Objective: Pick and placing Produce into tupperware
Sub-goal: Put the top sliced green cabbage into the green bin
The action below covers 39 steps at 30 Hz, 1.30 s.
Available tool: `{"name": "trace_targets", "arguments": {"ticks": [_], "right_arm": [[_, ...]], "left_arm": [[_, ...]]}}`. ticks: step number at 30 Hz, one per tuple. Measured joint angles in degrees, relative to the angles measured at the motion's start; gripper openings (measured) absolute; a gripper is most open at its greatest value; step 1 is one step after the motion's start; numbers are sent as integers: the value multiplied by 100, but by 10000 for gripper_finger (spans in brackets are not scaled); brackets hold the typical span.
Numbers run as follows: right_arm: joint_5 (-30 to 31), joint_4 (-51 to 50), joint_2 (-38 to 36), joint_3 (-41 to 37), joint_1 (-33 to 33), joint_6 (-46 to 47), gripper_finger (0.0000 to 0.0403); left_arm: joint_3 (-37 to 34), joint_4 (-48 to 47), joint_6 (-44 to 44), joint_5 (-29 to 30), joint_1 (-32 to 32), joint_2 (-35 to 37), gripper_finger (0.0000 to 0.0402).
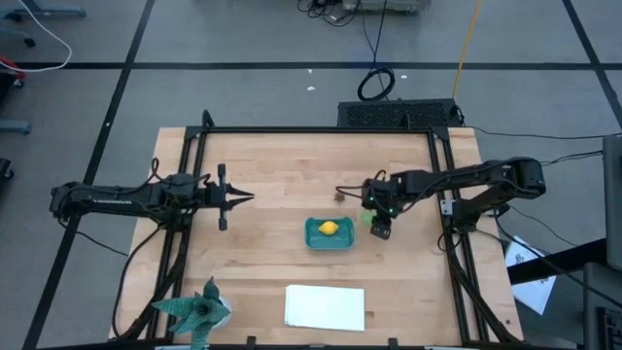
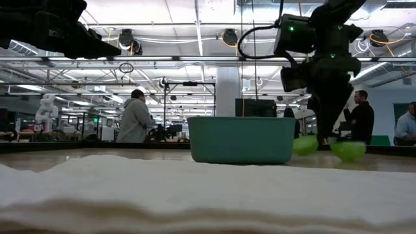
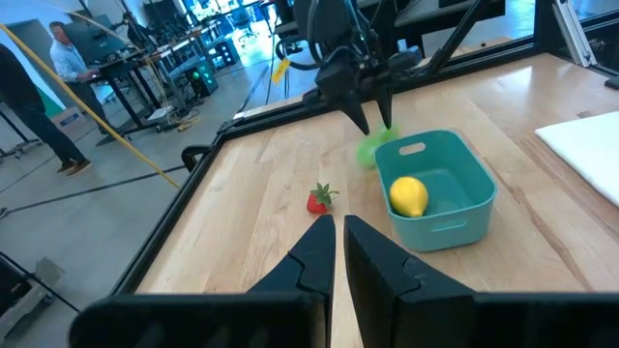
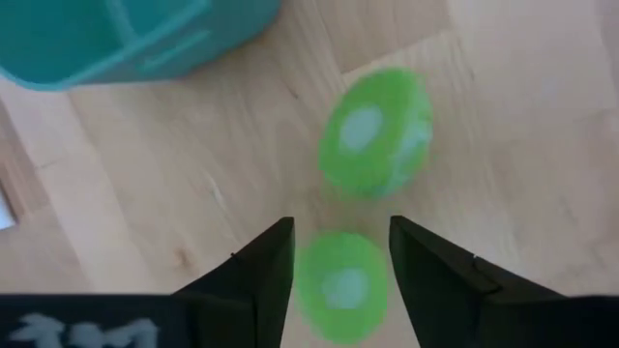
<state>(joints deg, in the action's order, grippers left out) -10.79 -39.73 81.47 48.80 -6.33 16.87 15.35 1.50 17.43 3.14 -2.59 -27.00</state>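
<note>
The teal tupperware (image 1: 313,234) stands mid-table with the yellow lemon-like piece (image 1: 329,229) inside. The small red piece (image 3: 319,200) lies on the wood beyond its far corner. Two bright green round pieces (image 4: 375,130) (image 4: 340,285) lie right of the tub; in the low view both (image 2: 304,144) (image 2: 349,151) rest on the table. My right gripper (image 4: 340,224) points steeply down over them, fingers apart, the nearer green piece showing between the fingertips. My left gripper (image 1: 243,197) hovers shut at the left, clear of everything. My right gripper comes from above, slanting from the table's right, and its fingers (image 4: 276,261) stand either side of one green piece (image 4: 329,290). I cannot tell whether they touch it; in the low view that piece sits on the table.
A flat white sheet (image 1: 325,306) lies near the front edge, and a green spiky paper figure (image 1: 197,311) stands at the front left corner. Black frame rails (image 1: 442,185) run along the table's sides. People stand in the room behind the table.
</note>
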Motion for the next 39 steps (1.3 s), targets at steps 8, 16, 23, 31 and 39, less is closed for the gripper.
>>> {"name": "trace_targets", "arguments": {"ticks": [8,16,23,31,39], "right_arm": [[-2,-165,-2,146,0,-45,131],[-1,-188,-2,146,0,-45,114],[0,-188,-2,145,0,-45,103],[-2,-182,-2,146,1,-83,99],[-167,-162,-2,145,46,-262,136]], "left_arm": [[0,-2,-6,-1,0,1,31],[0,-2,-9,0,0,2,31],[0,-2,-9,0,0,0,31],[0,-2,-9,-2,0,2,31],[0,-4,-9,0,0,0,31]]}}
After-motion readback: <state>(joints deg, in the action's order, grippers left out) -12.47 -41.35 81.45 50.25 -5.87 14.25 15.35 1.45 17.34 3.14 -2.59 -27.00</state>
